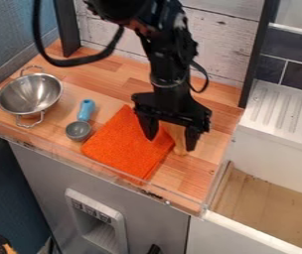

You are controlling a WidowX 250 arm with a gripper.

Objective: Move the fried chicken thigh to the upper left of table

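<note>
Camera view: end effector (171,142) over R part of counter (107,69), fingers wide apart; chicken thigh (178,141) betw. them, partly hidden, prob. touching orange cloth (123,144); can't tell if gripped; blue-handled scoop (79,130) & metal bowl (31,94) L of cloth.

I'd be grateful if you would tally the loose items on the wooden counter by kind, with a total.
Metal bowl with two handles: 1
Blue-handled scoop: 1
Orange cloth: 1
Fried chicken thigh: 1
Total: 4
</note>
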